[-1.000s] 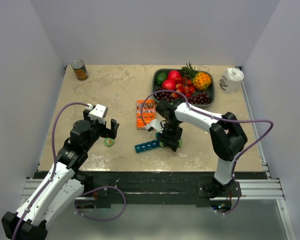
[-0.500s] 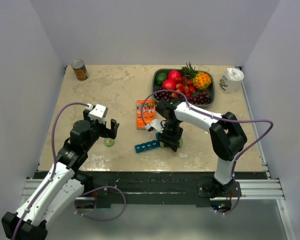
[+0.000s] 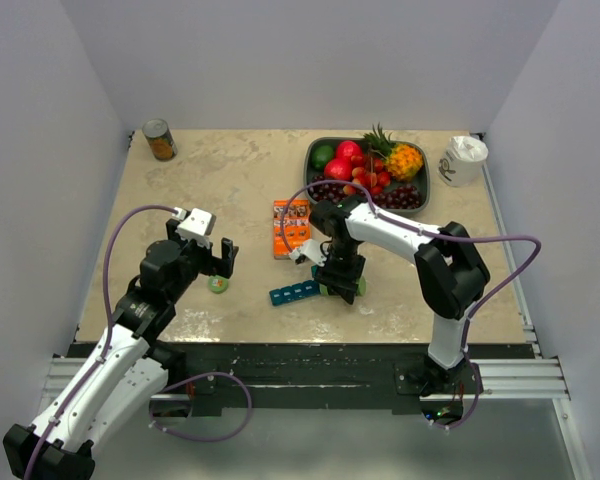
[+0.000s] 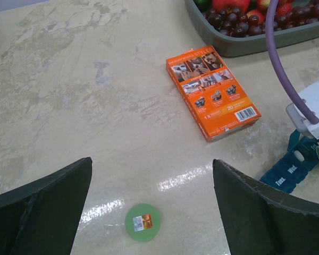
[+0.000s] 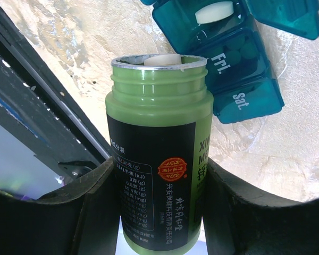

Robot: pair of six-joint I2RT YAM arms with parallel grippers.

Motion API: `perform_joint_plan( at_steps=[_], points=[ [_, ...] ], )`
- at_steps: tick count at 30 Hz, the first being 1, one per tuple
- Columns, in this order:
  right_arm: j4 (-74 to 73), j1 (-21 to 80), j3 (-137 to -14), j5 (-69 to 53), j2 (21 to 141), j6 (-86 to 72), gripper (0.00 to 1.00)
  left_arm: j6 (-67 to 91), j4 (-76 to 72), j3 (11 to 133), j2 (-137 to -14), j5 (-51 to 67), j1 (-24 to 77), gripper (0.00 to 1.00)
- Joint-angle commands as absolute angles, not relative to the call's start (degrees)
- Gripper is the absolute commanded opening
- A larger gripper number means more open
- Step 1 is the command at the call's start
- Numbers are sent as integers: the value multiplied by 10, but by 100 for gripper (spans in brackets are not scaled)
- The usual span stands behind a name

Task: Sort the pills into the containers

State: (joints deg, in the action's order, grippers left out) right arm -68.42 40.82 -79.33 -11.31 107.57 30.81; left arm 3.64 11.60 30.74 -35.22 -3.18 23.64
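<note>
The containers (image 3: 294, 292) are a teal strip of lidded compartments lying near the table's front edge. In the right wrist view the containers (image 5: 239, 58) stand open by the "Fri" and "Sat" lids, and a white pill (image 5: 214, 11) lies in one compartment. My right gripper (image 5: 159, 175) is shut on an uncapped green bottle (image 5: 159, 149), tilted with its mouth at the containers; a white pill (image 5: 162, 60) sits in the mouth. My left gripper (image 4: 151, 212) hangs open high above the bottle's green cap (image 4: 142, 222), which lies flat on the table.
An orange box (image 3: 291, 228) lies behind the containers. A grey fruit bowl (image 3: 310, 160) stands at the back right, a white cup (image 3: 463, 160) beside it. A tin can (image 3: 160, 140) is in the back left corner.
</note>
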Motion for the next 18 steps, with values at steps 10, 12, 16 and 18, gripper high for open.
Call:
perform_joint_plan(
  at_steps=[10,12,16,18],
  points=[
    [-706,410,-824,-98,1079,297,0,29,90,324,-345,-24,233,99],
    [-708,411,-825,-95,1082,295,0,30,91,324,-345,-24,233,99],
    [-708,411,-827,-94,1082,294,0,29,91,324,-345,-24,233,99],
    [-708,410,-829,-94,1083,293,0,29,91,324,-345,-24,233,99]
  ],
)
